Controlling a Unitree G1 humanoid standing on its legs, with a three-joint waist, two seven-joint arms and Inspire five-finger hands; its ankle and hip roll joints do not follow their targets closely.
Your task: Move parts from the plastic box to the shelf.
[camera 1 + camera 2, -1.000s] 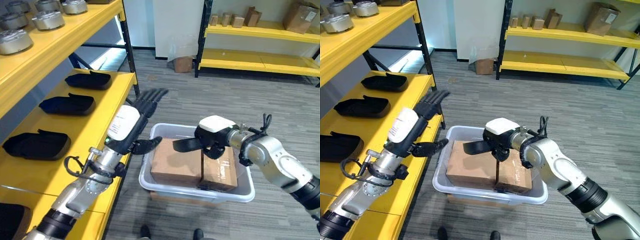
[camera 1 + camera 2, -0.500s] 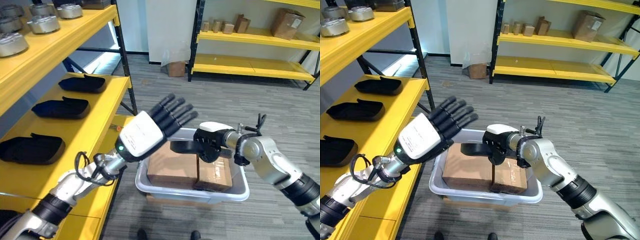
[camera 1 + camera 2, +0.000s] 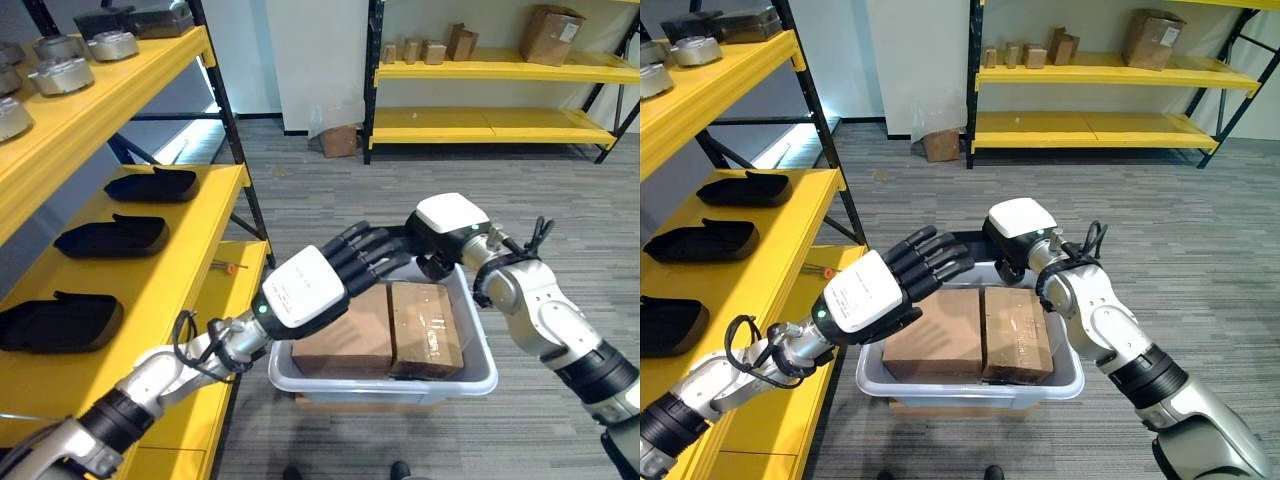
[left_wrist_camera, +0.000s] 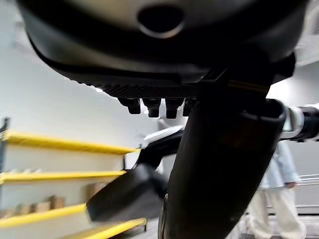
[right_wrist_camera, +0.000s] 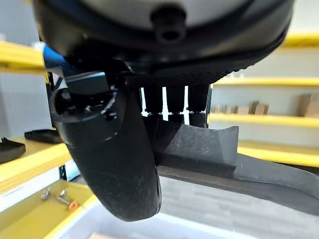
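Black part [image 5: 199, 144] sits pinched in the right hand [image 3: 1015, 235] above the plastic box's [image 3: 1070, 375] far rim; left hand [image 3: 885, 290], fingers spread, hovers beside it.

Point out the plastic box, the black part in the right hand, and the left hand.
plastic box [image 3: 970, 388]: right eye view, front rim.
black part [image 5: 209, 149]: right wrist view, its flat face past the fingers.
left hand [image 3: 305, 290]: left eye view, white back cover.
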